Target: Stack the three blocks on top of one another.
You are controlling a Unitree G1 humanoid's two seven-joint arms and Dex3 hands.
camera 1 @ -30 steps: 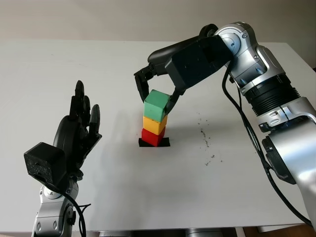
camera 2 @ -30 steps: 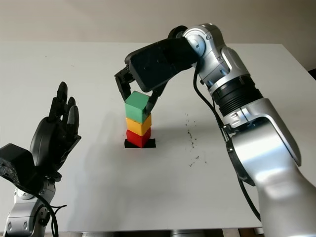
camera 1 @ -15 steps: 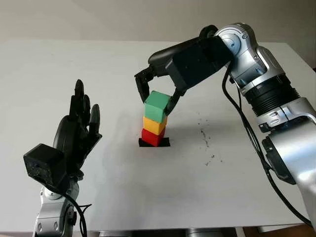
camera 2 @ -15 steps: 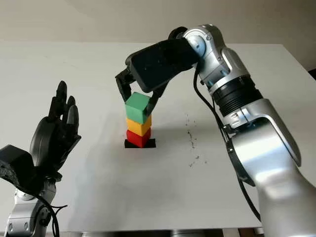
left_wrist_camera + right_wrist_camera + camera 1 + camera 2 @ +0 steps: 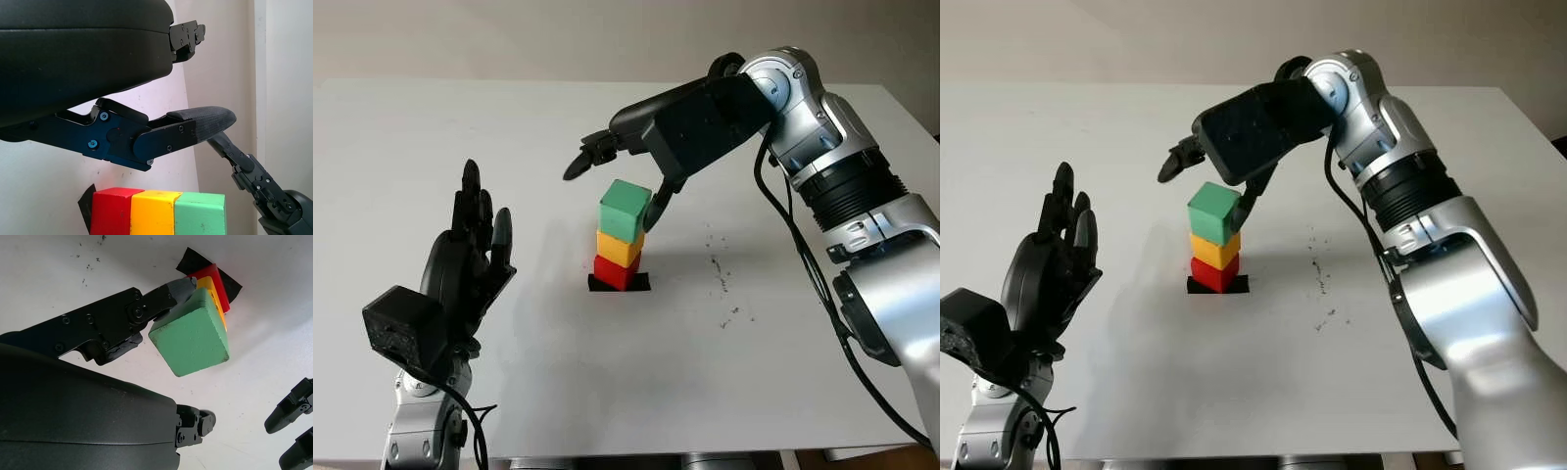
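Note:
A green block (image 5: 625,210) tops a yellow block (image 5: 619,248) and a red block (image 5: 615,271); the three form one upright stack on a black tape mark (image 5: 641,283) at the table's middle. My right hand (image 5: 612,186) hovers over the stack and is open. Its fingers (image 5: 578,166) point out to the left, clear of the green block (image 5: 191,335). Its thumb (image 5: 176,289) lies close against the block's right side. My left hand (image 5: 470,259) is raised at the left, open, well away from the stack. The left wrist view catches the stack (image 5: 152,211) from the side.
The white table (image 5: 460,127) stretches wide on all sides of the stack. Dark specks (image 5: 720,274) dot the surface to the right of the blocks. The right arm (image 5: 842,186) arches over the table's right side.
My right hand has let go of the green block: its fingers swung up and out to the left. The green block stays on the stack. My left hand holds still.

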